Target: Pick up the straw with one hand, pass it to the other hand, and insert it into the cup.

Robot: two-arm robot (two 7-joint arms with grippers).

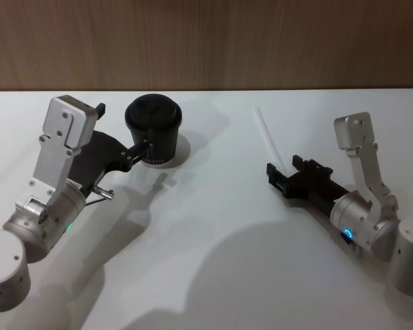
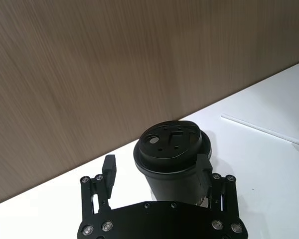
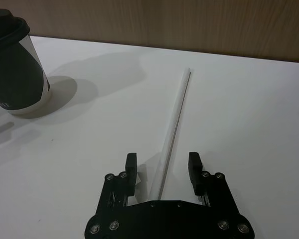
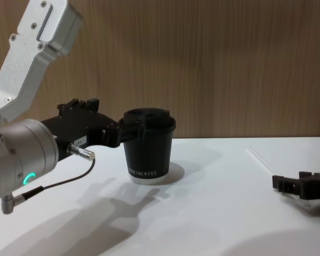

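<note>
- Right gripper (image 3: 163,162): held low over the white table (image 3: 249,114), its two fingers (image 3: 131,164) spread wide and clasping nothing.
- Straw (image 3: 178,107): lies flat on the table. Its near end runs in between the right gripper's fingers towards the palm, roughly midway and touching neither finger. The rest extends straight out ahead of the fingertips, towards the wood-panelled wall (image 1: 206,41).
- Left gripper (image 2: 157,169): level with the upper half of the cup (image 1: 153,127), fingers spread to either side of it and not pressed together.
- Cup relative to the left gripper: it stands upright on the table with its lid on, between the two fingers. One finger (image 2: 204,167) lies against the cup's side just below the lid rim. The other finger (image 2: 109,169) stands apart from the cup, with a visible gap.
- Cup relative to the right gripper: well apart, off to the side of its fingers. It does not touch the straw.
</note>
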